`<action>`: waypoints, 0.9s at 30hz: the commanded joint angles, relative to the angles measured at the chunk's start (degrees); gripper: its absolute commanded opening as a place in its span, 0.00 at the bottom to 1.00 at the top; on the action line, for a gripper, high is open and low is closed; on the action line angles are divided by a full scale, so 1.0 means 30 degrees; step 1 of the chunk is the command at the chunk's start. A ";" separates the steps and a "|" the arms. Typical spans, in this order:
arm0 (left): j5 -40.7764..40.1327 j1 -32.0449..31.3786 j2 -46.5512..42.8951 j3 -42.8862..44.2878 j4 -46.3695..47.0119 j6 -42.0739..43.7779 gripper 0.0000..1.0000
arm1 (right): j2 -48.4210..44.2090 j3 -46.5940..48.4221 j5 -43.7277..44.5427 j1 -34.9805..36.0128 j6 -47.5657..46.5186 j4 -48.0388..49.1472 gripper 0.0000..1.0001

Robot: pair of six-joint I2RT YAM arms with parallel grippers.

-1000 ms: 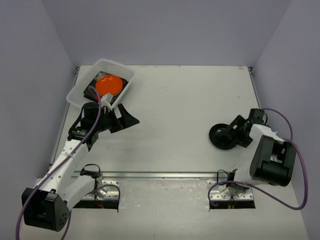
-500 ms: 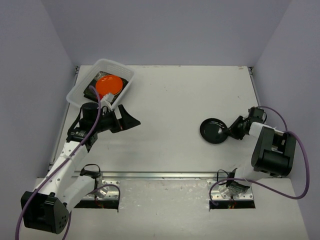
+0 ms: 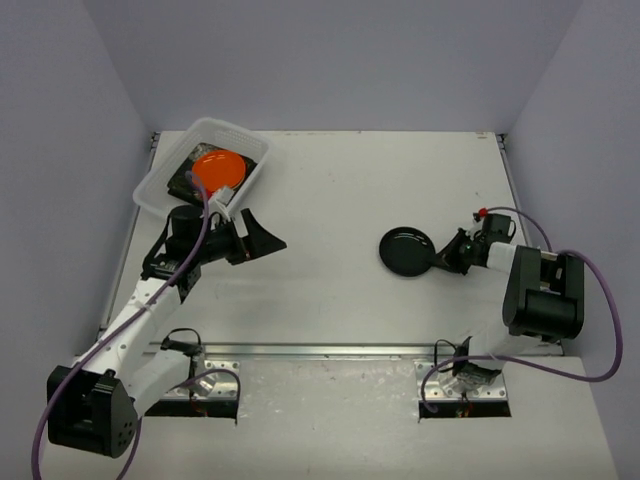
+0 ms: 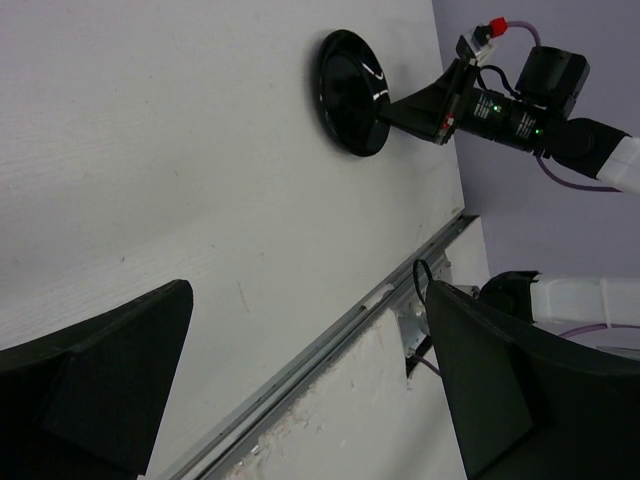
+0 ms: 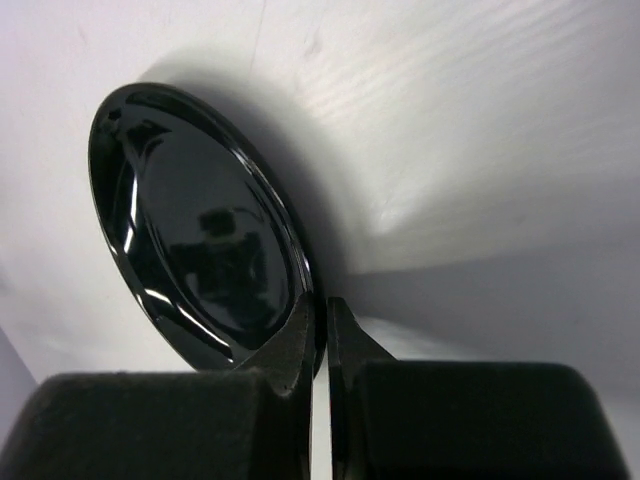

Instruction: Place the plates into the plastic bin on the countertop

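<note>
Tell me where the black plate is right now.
In the top view, the black plate is right of centre over the countertop, its rim pinched by the right gripper, far from the bin at the back left.

The right claw (image 3: 436,259), which stood wide one second ago, has closed on the 3 o'clock rim of the round glossy black plate (image 3: 405,250). Claw and plate have travelled together over the white worktop (image 3: 340,200) toward 10 o'clock in the top view. The left claw (image 3: 250,230) has shifted slightly toward 3 o'clock.
</note>
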 commanded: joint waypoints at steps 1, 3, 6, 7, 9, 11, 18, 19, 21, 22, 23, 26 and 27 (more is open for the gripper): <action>-0.0031 -0.1575 0.1635 -0.0800 0.3380 -0.1391 1.00 | -0.2492 -0.0756 -0.0434 0.2772 -0.0067 -0.1012 0.00; -0.0381 -0.2719 0.2660 -0.0964 0.4941 -0.1867 1.00 | -0.3682 -0.0800 -0.0689 0.4533 0.0199 -0.0769 0.00; -0.0873 -0.3496 0.4508 -0.1070 0.6722 -0.2264 1.00 | -0.4942 -0.1059 -0.1796 0.6127 0.1164 0.0102 0.00; -0.0884 -0.3610 0.5160 -0.1114 0.7111 -0.2258 1.00 | -0.5179 -0.1107 -0.2002 0.6763 0.1425 0.0280 0.00; -0.0810 -0.3649 0.6120 -0.1337 0.8158 -0.2320 1.00 | -0.5418 -0.1220 -0.3034 0.7650 0.2222 0.1225 0.00; -0.0410 -0.3723 0.6899 -0.1678 0.9210 -0.2699 0.99 | -0.5320 -0.1238 -0.3888 0.8549 0.2838 0.1903 0.00; 0.0346 -0.5235 0.9315 -0.1457 1.1260 -0.3476 0.70 | -0.4745 -0.0465 -0.5600 1.0860 0.4512 0.3910 0.00; 0.0324 -0.5438 0.9550 -0.1243 1.1204 -0.3476 0.63 | -0.4627 -0.0403 -0.5819 1.1002 0.4676 0.4125 0.00; 0.0073 -0.5592 0.9891 -0.0915 1.0913 -0.3418 0.44 | -0.4474 -0.0056 -0.5934 1.1328 0.4770 0.4141 0.00; -0.0062 -0.5641 0.9997 -0.0741 1.0720 -0.3369 0.34 | -0.4445 0.0097 -0.5983 1.1473 0.4789 0.4171 0.00; -0.0138 -0.5641 1.0054 -0.0601 1.0526 -0.3298 0.26 | -0.4491 0.0131 -0.6046 1.1541 0.4833 0.4286 0.00; -0.0636 -0.5641 1.0069 0.0235 0.9058 -0.2775 0.00 | -0.4696 -0.0017 -0.6055 1.1563 0.5180 0.4601 0.00; -0.1265 -0.5528 0.9821 0.0663 0.8263 -0.2650 0.00 | -0.4868 0.0049 -0.5314 1.1506 0.5067 0.3966 0.22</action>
